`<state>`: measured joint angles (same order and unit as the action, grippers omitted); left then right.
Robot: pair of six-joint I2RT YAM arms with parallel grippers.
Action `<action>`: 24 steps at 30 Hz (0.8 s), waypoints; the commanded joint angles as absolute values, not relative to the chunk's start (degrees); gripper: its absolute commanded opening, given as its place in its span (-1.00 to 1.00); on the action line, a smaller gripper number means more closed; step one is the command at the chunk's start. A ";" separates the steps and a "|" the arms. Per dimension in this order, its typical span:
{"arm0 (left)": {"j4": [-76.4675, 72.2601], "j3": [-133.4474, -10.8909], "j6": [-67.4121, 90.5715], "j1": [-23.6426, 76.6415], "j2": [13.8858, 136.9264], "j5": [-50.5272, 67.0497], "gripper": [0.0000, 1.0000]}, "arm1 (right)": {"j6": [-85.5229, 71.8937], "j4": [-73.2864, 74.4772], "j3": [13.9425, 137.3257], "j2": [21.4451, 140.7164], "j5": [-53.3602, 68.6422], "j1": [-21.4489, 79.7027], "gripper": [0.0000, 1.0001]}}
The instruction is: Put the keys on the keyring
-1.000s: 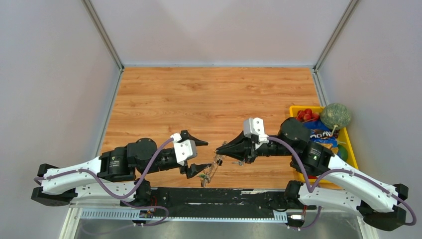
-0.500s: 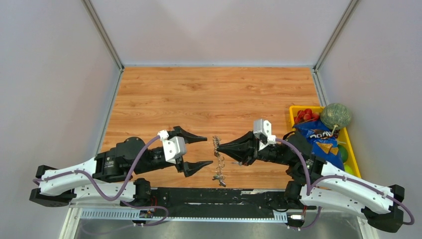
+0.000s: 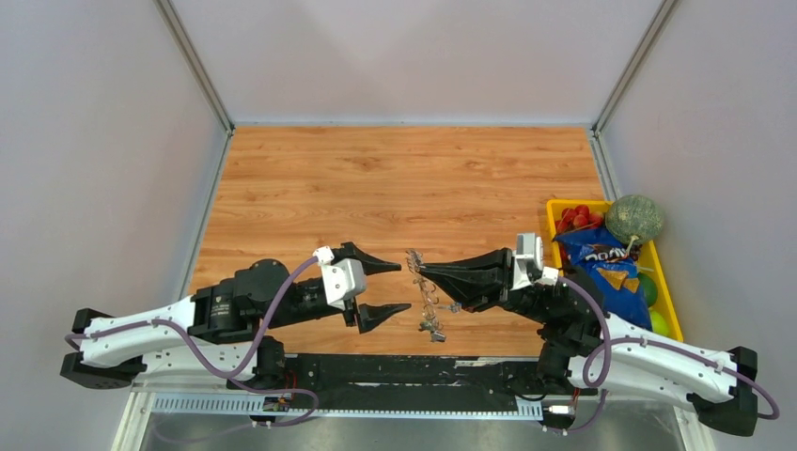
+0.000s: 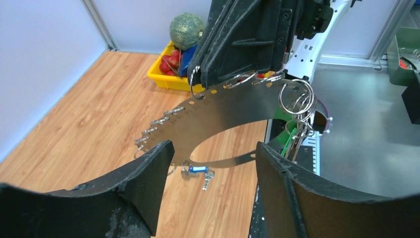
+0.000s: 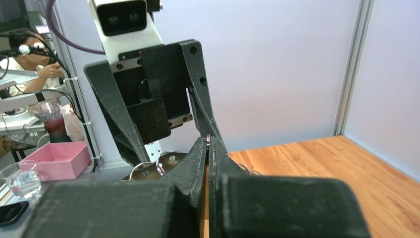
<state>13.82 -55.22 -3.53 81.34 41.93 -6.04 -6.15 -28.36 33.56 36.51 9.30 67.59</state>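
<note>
Silvery keyring (image 4: 218,106) hangs pinched in right pincer (image 3: 420,270), facing spread left pincer (image 3: 404,286).

no legible text anywhere, white lettering on the blue snack bag (image 3: 594,255) too small to read

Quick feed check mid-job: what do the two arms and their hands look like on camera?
The left arm and right arm share a look: white shells near the base, black joints further out, a purple cable looping along each, a white camera block at the wrist. The left hand and right hand have black, matte fingers tapering to points.
</note>
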 commanded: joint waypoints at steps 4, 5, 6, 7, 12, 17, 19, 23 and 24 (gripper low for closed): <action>7.20 -53.98 -2.28 81.47 39.68 -4.22 0.26 | -6.75 -41.47 31.52 35.95 8.19 68.64 -1.00; 6.54 -53.42 -2.13 81.47 39.19 -4.04 0.24 | -6.81 -42.69 30.97 35.99 8.25 68.64 -1.00; 4.91 -53.12 -1.99 81.47 39.02 -3.76 0.23 | -6.79 -44.02 30.41 36.04 8.44 68.72 -1.00; 4.21 -52.48 -1.77 81.47 38.60 -3.64 0.23 | -6.85 -45.27 29.83 36.15 8.79 68.73 -1.00; -2.80 -50.41 -0.86 81.47 38.09 -1.40 0.23 | -6.63 -51.92 28.03 37.57 10.13 69.37 -1.00; -7.92 -48.58 1.09 81.47 38.36 -0.37 0.22 | -5.86 -56.56 27.21 38.44 10.74 70.17 -1.00; -9.03 -48.07 1.62 81.47 38.59 -0.35 0.20 | -5.46 -57.09 27.50 38.75 11.15 70.48 -1.00; -11.64 -47.30 2.32 81.47 38.96 0.83 0.10 | -5.29 -57.39 28.24 39.36 12.63 70.94 -1.00; -12.15 -47.05 2.54 81.47 39.10 0.99 0.07 | -5.34 -57.34 28.34 39.49 12.81 71.03 -1.00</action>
<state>-6.20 -47.57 0.64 81.34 38.70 -1.19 -5.72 -51.51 26.89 39.29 10.70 70.35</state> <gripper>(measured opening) 0.556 0.008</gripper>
